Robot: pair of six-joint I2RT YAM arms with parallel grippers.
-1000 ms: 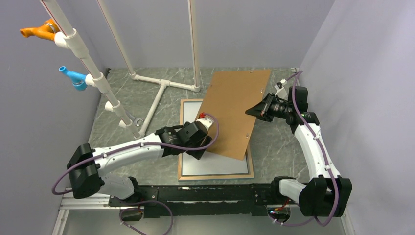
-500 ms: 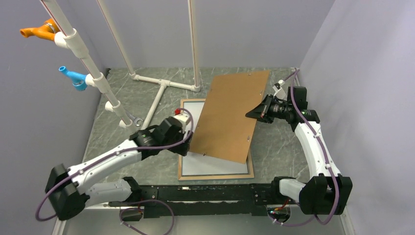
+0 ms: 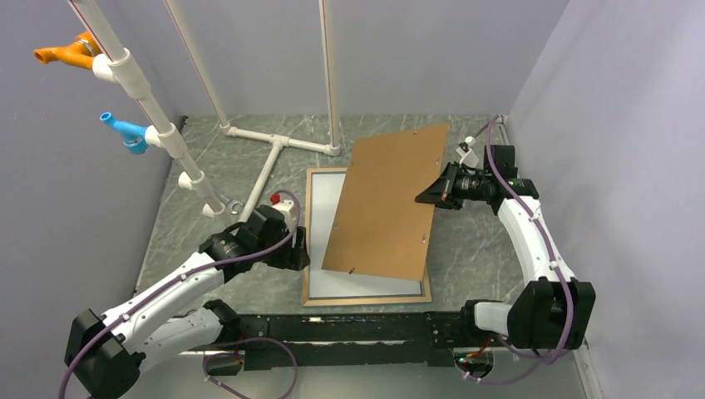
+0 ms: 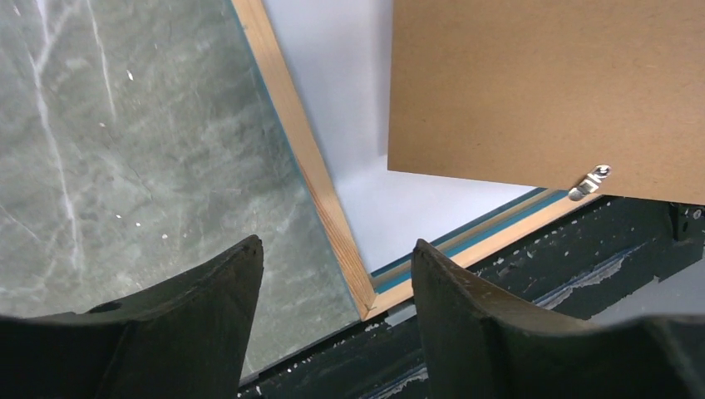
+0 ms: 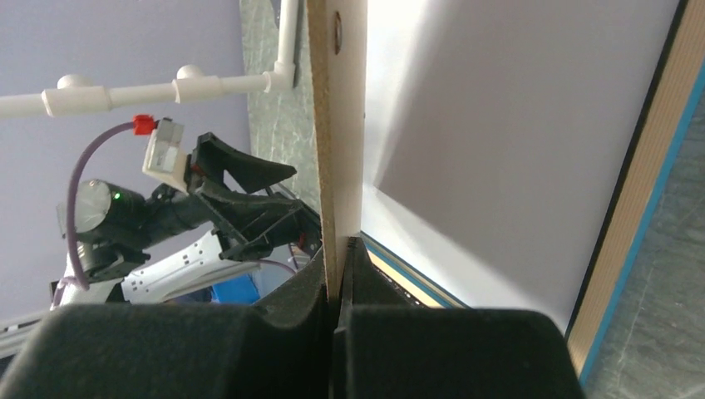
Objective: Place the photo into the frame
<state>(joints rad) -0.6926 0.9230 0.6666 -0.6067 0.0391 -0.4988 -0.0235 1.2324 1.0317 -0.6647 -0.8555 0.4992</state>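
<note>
Counter (image 3: 208, 179): grey-green marble. A white pipe rack (image 3: 274, 154) stands at its far side, and its uprights are cut off by the top of the overhead view.

Backing board (image 3: 387, 208): plain brown and tilted, with its far end raised. It covers most of the right half of what lies below. I cannot tell whether its near edge rests on anything or hangs clear.

Frame (image 3: 366, 300): lies flat at mid-counter, light wood face up. A thin blue line shows along its outer edge and a teal strip inside its near rail. The left rail, near rail and far-left corner are visible. The right rail is mostly hidden under the board.

Photo (image 3: 326, 208): lies inside the frame with its plain white side up, so the print is not visible. Only a strip on the left and a band along the near edge show, and the rest is under the board.

My right claw (image 3: 424, 197): clamped on the board's right edge. In its wrist view the board runs edge-on between the closed pads.

My left claw (image 3: 298, 248): jaws spread and holding nothing. It is just left of the frame's left rail. Its wrist view shows the frame's near-left corner between the fingers (image 4: 216, 291). I cannot make out any contact with the rail.

Metal clip (image 4: 589, 181): small, at the board's near edge, detail unclear.
</note>
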